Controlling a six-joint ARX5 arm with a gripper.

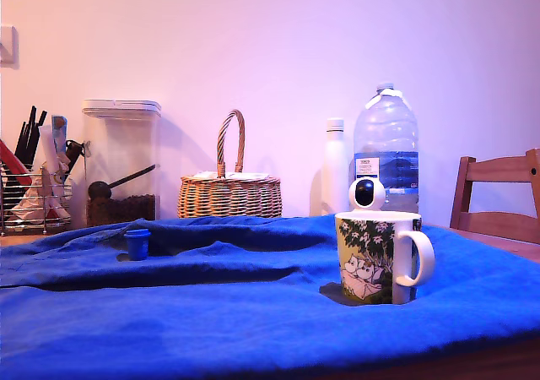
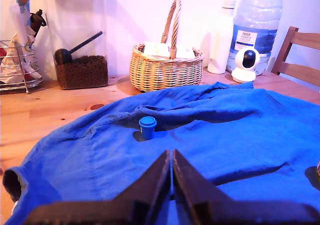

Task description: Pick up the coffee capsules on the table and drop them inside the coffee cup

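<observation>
One bright blue coffee capsule stands in a fold of the wrinkled blue cloth on the table, toward the exterior view's left. The white coffee cup with its green leafy cartoon print stands upright on the cloth at the exterior view's right, handle pointing right; in the wrist view only a sliver of it shows at the edge. My gripper shows only in the wrist view, its dark fingers pressed together, shut and empty, short of the capsule. No arm appears in the exterior view.
Along the back wall stand a wire rack of utensils, a clear canister with coffee beans and a scoop, a wicker basket, a white bottle, a large water bottle and a round white camera. A wooden chair is at the right.
</observation>
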